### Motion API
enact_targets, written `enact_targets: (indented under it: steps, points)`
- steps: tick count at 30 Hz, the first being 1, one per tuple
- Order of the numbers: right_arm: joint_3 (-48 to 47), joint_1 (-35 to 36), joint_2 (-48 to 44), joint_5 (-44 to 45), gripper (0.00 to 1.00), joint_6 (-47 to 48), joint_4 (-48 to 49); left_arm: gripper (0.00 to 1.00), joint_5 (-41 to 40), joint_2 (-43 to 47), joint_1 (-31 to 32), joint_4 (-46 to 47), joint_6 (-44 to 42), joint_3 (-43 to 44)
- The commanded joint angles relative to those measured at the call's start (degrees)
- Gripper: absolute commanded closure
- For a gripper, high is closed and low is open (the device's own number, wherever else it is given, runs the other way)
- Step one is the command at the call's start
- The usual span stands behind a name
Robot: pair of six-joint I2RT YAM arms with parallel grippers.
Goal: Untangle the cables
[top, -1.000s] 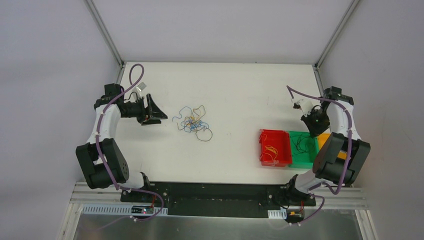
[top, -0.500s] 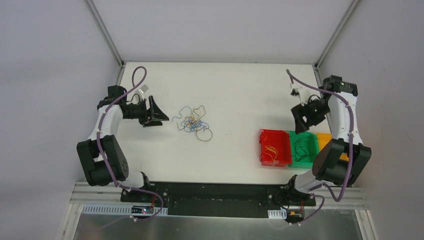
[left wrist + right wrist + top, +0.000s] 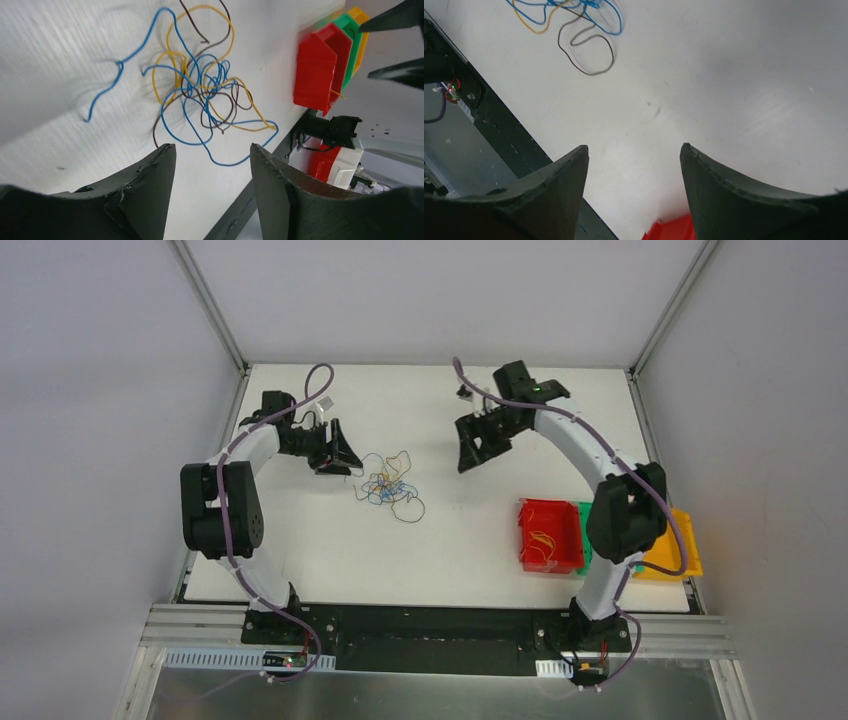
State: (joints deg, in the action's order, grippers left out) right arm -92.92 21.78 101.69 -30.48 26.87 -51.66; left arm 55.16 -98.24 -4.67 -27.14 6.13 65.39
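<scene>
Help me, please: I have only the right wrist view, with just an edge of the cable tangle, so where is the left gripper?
Observer: In the top view the left gripper hangs open beside the far-left edge of the cable tangle, holding nothing.
Operator: Thanks. Is there more tangle than the few loops I see?
Observer: Yes. The left wrist view shows it knotted into a dense centre of blue, yellow-orange and dark strands.
Operator: And the red thing at my bottom edge?
Observer: That is a red bin with a yellow-orange wire lying inside it.
</scene>
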Motion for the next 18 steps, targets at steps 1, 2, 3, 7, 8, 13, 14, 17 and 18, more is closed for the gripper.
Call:
enact_targets:
  steps: [1,2,3,7,8,13,14,17,18]
  points:
    - [-4.4,7.7,5.0,-0.4,0.30,-10.6,11.5,0.43,-4.3,-3.7,0.7,4.4,1.9,6.7]
    - [-4.7,9.4,6.0,0.1,0.29,-11.2,13.1,0.42,-4.8,-5.0,0.9,4.5,2.2,7.8]
    - [-5.3,11.0,6.8,0.0,0.29,-11.6,14.7,0.42,-4.7,-6.3,1.0,4.6,2.7,8.8]
    - [-8.1,17.2,10.4,0.6,0.29,-11.9,18.4,0.42,-1.1,-8.7,1.0,4.8,4.4,9.4]
    - [-8.8,18.3,11.2,0.9,0.30,-11.6,19.2,0.42,0.1,-8.4,1.0,4.9,4.4,8.7]
    - [-9.5,20.8,15.1,1.5,0.35,-12.5,24.0,0.48,11.8,-3.5,0.7,5.1,0.7,4.0]
    - [-9.3,20.8,15.7,1.4,0.36,-13.2,24.6,0.49,13.9,-2.1,0.6,5.1,-0.4,2.8]
    - [-8.3,20.8,16.6,0.9,0.38,-14.5,26.5,0.51,18.2,1.9,0.7,5.1,-2.9,-0.6]
    - [-7.8,20.8,16.7,0.8,0.38,-15.2,27.3,0.51,18.4,2.8,0.8,5.2,-3.3,-1.5]
